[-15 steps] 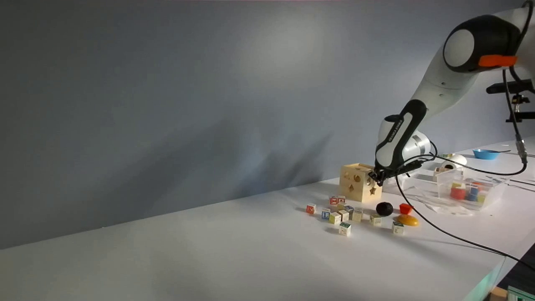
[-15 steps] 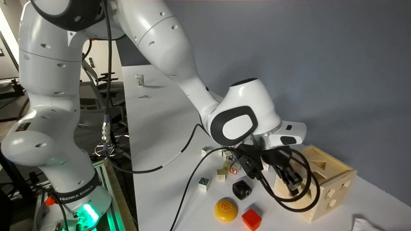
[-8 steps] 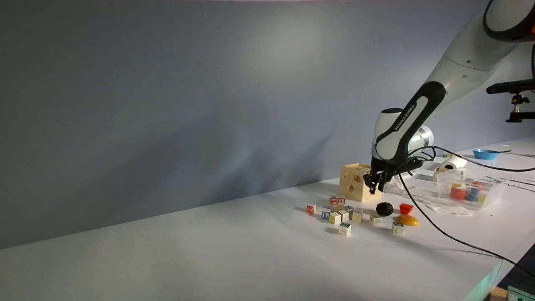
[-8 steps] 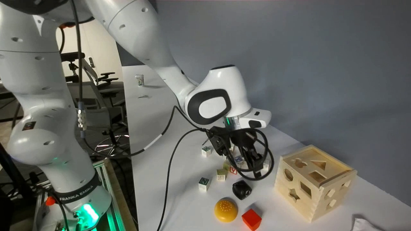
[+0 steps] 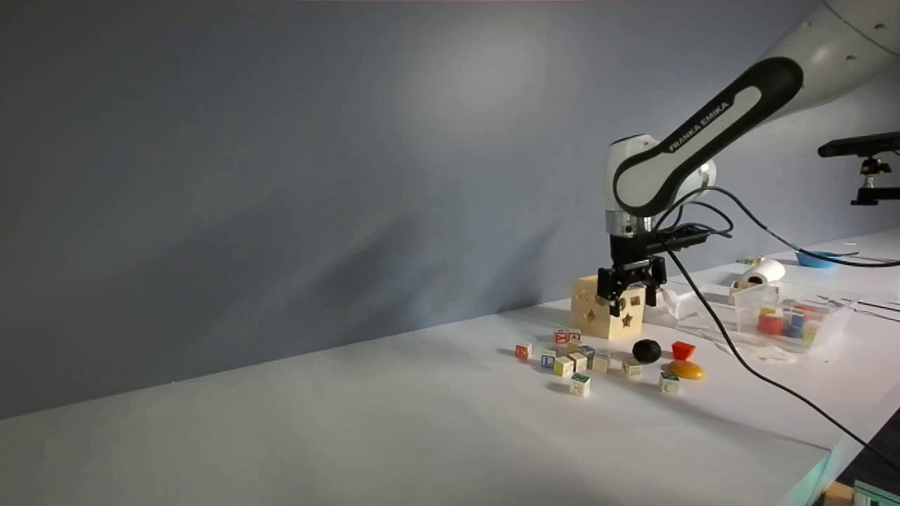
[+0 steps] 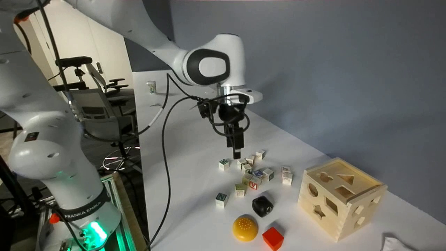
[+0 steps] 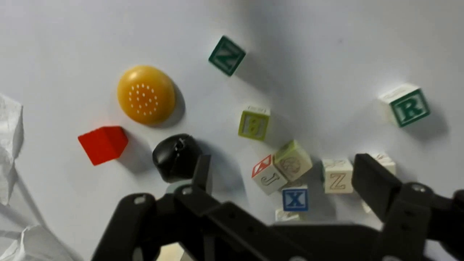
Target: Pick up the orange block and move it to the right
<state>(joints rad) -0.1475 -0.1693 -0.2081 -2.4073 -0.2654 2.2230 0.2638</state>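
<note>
A white tabletop point(image 5: 316, 436) lies beneath a black two-fingered gripper point(image 7: 284, 171), jaws spread apart; on the tabletop stands a pale wooden cube with cut-out holes point(image 6: 343, 206); nearby rest a dotted yellow dome point(image 6: 245, 228), an angular orange-red block point(image 6: 273, 238) just beside it, and smaller lettered cubes point(image 7: 227, 56).

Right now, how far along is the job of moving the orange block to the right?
Done: nothing that shows; the orange block rests on the table, ungripped.
In progress: no grasp; the hand hangs open above the table.
Left, it seems: reach, grip, lift, move right.
</note>
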